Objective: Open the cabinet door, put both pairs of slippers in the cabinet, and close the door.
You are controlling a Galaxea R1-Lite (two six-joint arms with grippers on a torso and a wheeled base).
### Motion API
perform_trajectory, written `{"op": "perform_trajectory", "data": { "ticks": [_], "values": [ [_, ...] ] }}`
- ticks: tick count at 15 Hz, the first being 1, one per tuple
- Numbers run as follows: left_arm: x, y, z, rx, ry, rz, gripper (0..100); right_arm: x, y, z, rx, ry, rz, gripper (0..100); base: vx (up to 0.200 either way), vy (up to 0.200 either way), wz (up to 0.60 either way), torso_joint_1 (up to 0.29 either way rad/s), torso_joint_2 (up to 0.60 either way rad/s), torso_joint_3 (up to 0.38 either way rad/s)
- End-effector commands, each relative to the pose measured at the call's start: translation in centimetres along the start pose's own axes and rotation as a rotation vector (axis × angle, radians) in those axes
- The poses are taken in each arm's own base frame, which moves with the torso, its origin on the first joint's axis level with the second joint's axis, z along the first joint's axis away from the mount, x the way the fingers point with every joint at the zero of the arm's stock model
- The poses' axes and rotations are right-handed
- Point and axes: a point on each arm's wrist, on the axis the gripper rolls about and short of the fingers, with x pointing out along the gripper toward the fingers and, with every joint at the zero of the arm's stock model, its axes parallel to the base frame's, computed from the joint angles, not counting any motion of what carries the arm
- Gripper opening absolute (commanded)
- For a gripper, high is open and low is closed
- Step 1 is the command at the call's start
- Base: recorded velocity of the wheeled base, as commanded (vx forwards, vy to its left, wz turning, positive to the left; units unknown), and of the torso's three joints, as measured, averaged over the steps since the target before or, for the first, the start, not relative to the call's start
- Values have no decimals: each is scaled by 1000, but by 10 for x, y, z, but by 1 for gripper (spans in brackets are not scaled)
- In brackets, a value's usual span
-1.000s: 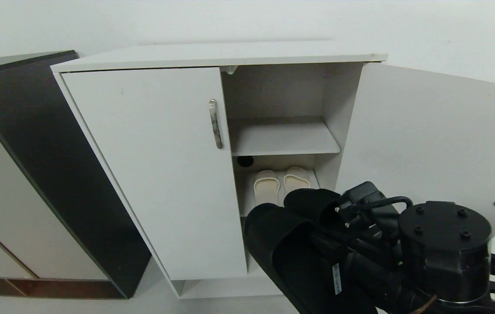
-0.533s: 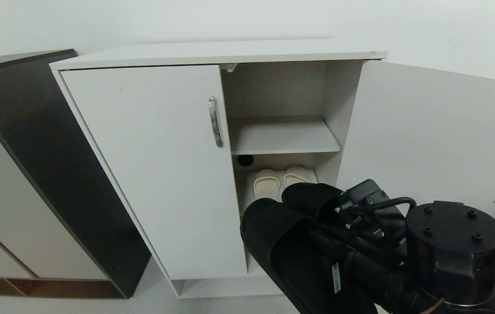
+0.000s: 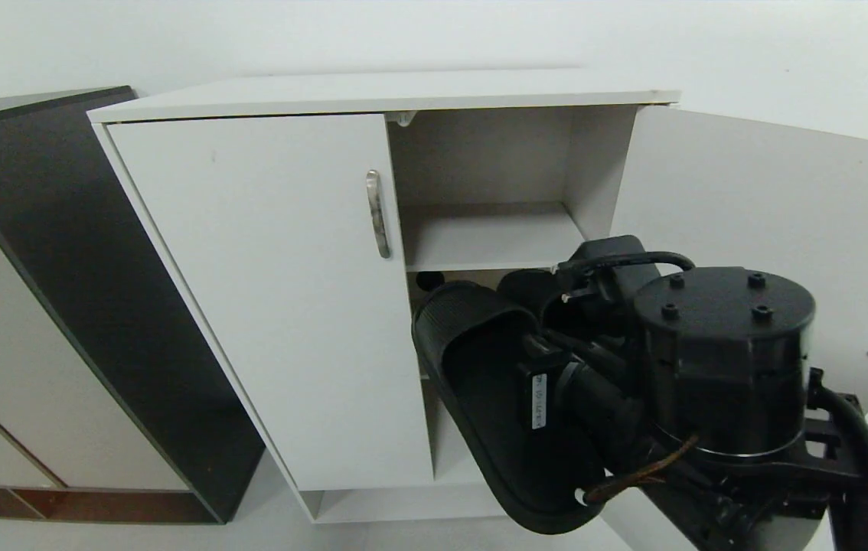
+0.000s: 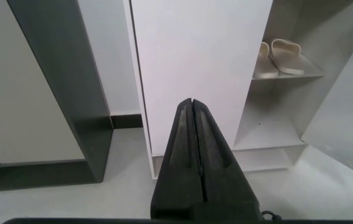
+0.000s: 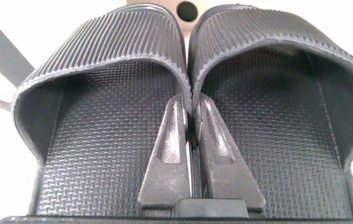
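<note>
Head view: the ribbed black slippers (image 3: 480, 383) hang at 5 o'clock from the handle (image 3: 377, 214) of the white cabinet (image 3: 373, 88), before its open half. The white label (image 3: 538, 400) on the arm is too small to read.

Left wrist view: the left gripper (image 4: 192, 124) is pressed closed and empty. The cream slippers (image 4: 280, 57) lie on a shelf (image 4: 288, 76).

Right wrist view: the right gripper (image 5: 190, 124) pinches the inner edges of both black slippers.

The black slippers (image 5: 101, 124) look ribbed matt rubber, the cabinet (image 3: 265, 306) smooth, handle (image 3: 377, 214) metallic.

Slippers (image 4: 280, 57) in cabinet (image 3: 373, 92); 2nd pair (image 3: 495, 398) seemingly just before.
</note>
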Motion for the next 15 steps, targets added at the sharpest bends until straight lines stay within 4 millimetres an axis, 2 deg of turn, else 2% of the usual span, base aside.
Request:
{"op": "perform_trajectory", "data": {
  "ticks": [1,4,9,15],
  "values": [
    [0,0,0,0,-3,0,0,19,8,12,41,22,-59,0,0,0,0,0,0,0],
    [0,0,0,0,-2,-1,0,37,13,10,33,51,-214,0,0,0,0,0,0,0],
    [0,0,0,0,0,-3,0,39,18,17,52,26,-213,0,0,0,0,0,0,0],
    [0,0,0,0,0,-1,0,39,19,15,50,29,-214,0,0,0,0,0,0,0]
  ]
}}
